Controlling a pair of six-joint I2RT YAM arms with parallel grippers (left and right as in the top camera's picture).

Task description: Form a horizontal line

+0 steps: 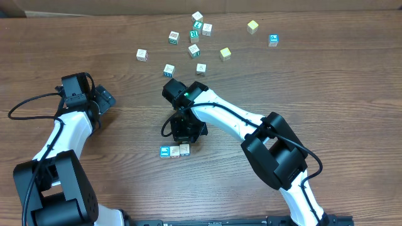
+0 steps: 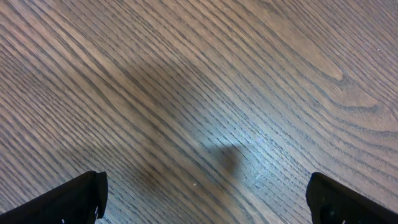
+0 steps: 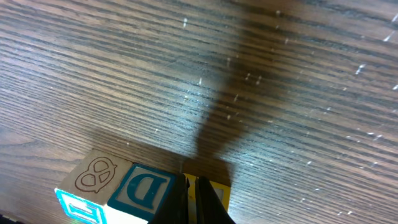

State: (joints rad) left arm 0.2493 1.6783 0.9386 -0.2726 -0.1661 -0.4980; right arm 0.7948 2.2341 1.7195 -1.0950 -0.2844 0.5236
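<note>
**Overhead view.** The horizontal line (image 1: 174, 150) lies on the wooden surface (image 1: 326, 88), front centre. Three touching cubes are visible in it: a blue-faced one at the left, a whitish one in the middle, a cream one at the right. The right gripper (image 1: 186, 139) sits just beside the row's right end, on its far side, and anything beneath it is hidden. There are twelve loose cubes (image 1: 194, 50), scattered toward the far edge and well apart from the row. The left gripper (image 1: 103, 97) stands off to the left, well apart from every cube.

**Left wrist view.** The left gripper (image 2: 205, 186) has its jaws spread wide over bare wood grain and holds nothing.

**Right wrist view.** The right gripper (image 3: 193, 202) is closed tight, fingers together, and grips nothing. Its tips lie over the yellow end cube of the horizontal line (image 3: 134, 186); whether they touch it cannot be told. Three cubes are visible here: a pretzel-marked one, a blue D and a yellow one.
</note>
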